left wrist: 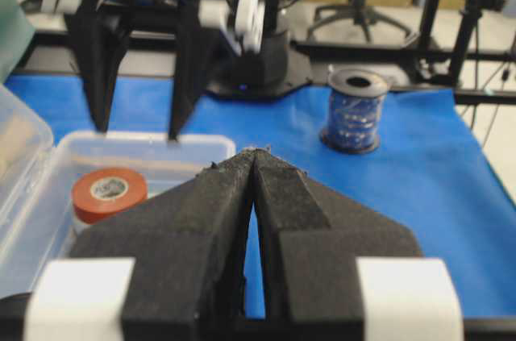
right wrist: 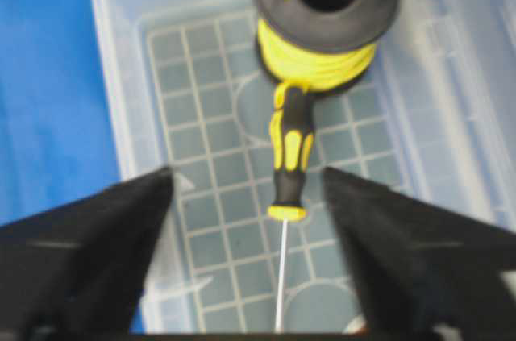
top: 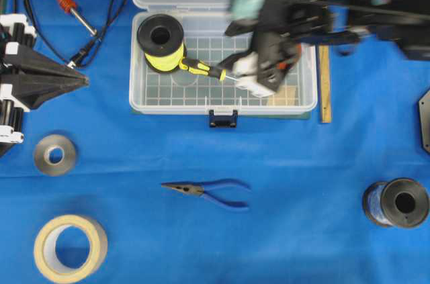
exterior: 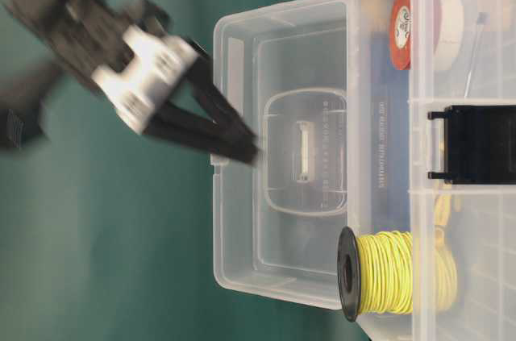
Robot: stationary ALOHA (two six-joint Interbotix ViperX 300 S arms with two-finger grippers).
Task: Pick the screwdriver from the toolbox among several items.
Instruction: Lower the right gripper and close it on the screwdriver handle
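At the far left of the overhead view the left gripper (top: 84,80) hung high above the blue cloth, well apart from the work, its fingers (left wrist: 278,188) pressed together tip to tip and holding nothing.

To its right stood the toolbox (top: 138,96), lid open toward the far side. In its left part the yellow wire spool (top: 161,42) stood on one flange. The screwdriver (top: 203,68) lay flat on the gridded floor just right of the spool, the butt of its yellow-and-black handle touching or nearly touching the wire, its thin silver shaft pointing right.

Farther right, the right gripper (right wrist: 250,220) hung over the box, fingers spread wide and empty, one on each side of the screwdriver's collar in the wrist view. It hung well above the tool.

The screwdriver looked light and rigid. Its handle, chunky and ribbed, would probably give the pads a sure seat; the shaft was likely too thin and slick, and might roll or pivot. The middle of the handle seemed the best hold, clear of the spool.

At the right end of the box lay an orange tape roll (left wrist: 108,191).
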